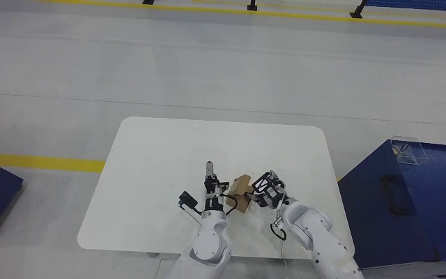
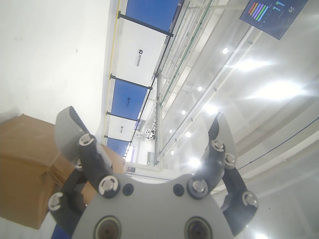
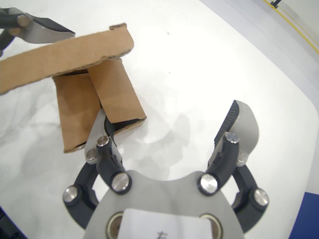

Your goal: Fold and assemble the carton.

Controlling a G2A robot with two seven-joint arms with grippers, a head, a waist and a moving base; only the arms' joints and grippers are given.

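1. Carton (image 3: 74, 95) of brown cardboard lies on the white table (image 1: 160, 160), near the robot's edge, between the two grippers.
2. It is only partly folded: one long panel is lifted above it, two short flaps overlap loosely, and the end is not closed.
3. Right gripper (image 3: 169, 118) is spread wide and grips nothing; one finger (image 3: 96, 130) is tucked under a short flap.
4. Left gripper (image 2: 144, 121) is spread too, with one finger against the carton.
5. I judge that tucking the flaps and closing the long panel remain.
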